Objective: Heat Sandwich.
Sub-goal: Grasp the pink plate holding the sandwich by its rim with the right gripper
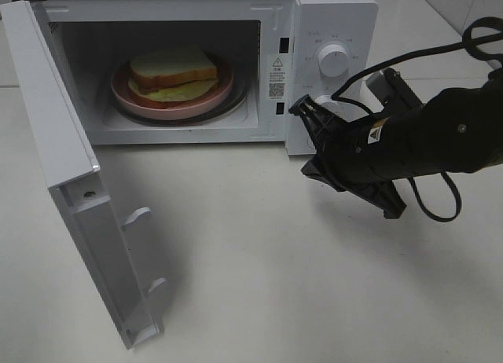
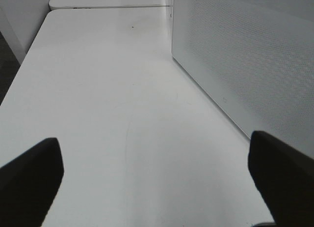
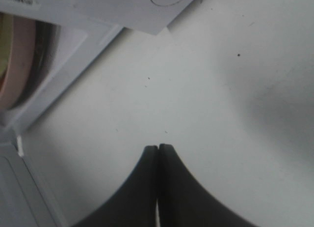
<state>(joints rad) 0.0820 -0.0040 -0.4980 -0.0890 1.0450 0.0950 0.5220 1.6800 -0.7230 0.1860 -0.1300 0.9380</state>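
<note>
The right gripper [image 3: 158, 149] is shut with nothing in it: in its wrist view the two black fingers [image 3: 140, 192] press flat against each other, and only a thin line shows between them. In the high view the right gripper [image 1: 301, 108] hangs above the table [image 1: 259, 253], just in front of the control panel of the microwave [image 1: 338, 21]. Its tip is beside the right edge of the oven opening and below the round dial [image 1: 333, 62]. The left gripper [image 2: 157, 183] is wide open and holds nothing. Its fingers [image 2: 29, 180] stand far apart at the two sides of its wrist view, over the bare white table [image 2: 117, 114]. Beside it rises a white perforated panel [image 2: 245, 55], which is probably a wall of the microwave, though I cannot tell this for sure from this view. This gripper does not appear in the high view. The door [image 1: 75, 198] of the microwave is swung fully open toward the left side. Inside the oven, the sandwich [image 1: 173, 71] lies on a round pink plate [image 1: 185, 109] in the middle of the cavity floor. The top slice of white bread faces up and the green layer shows under it. The right wrist view catches only a pink edge of the plate [image 3: 19, 60].
</note>
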